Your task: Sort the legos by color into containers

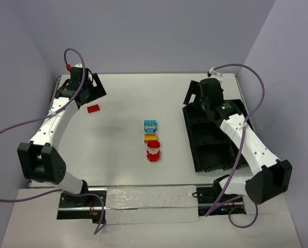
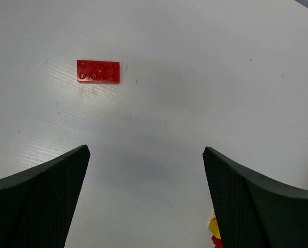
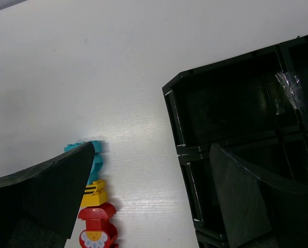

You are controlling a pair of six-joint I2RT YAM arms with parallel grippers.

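Nothing is sorted: the left claw (image 2: 145, 155) and right claw (image 3: 151, 150) gape wide and empty, the red plate (image 1: 93, 108) and the row of cyan, yellow and red bricks (image 1: 152, 139) lie on the worktop (image 1: 123, 93), and the black tray (image 1: 190, 139) looks unfilled.

from above you see only part of the tray (image 1: 194, 139); the right arm (image 1: 242, 132) lies across it. in the right wrist view a finger (image 3: 45, 191) covers half the cyan brick (image 3: 97, 163), and the bottom edge cuts the red brick (image 3: 96, 230). in the left wrist view, yellow and red pieces (image 2: 214, 230) barely peek past a finger (image 2: 252, 206).
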